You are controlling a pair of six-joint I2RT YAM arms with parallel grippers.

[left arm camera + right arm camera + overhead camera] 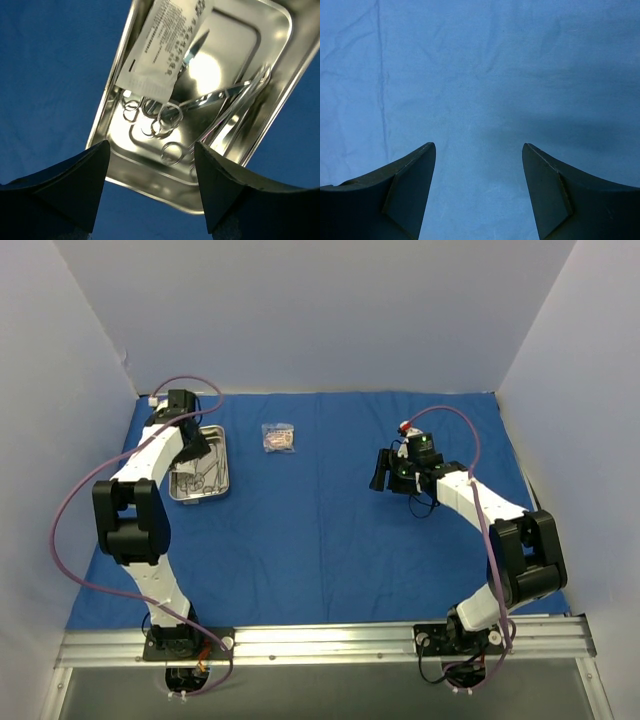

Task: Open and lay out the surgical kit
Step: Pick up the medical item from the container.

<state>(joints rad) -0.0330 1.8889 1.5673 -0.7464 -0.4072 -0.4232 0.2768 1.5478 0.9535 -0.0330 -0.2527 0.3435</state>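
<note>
Left claw (152,150) is spread wide with nothing in it, hanging right over the tray (145,172). Inside the tray there's a bunch of scissors (167,117) with the ring handles piled together, thin tweezers (240,97) along one side, and a white packet (160,45) lying partly over the scissors on the left. Right claw (477,150) is wide too, empty, over bare cloth (480,65). A second packet (278,437) sits on the cloth near the tray, to its right, not touching.
</note>
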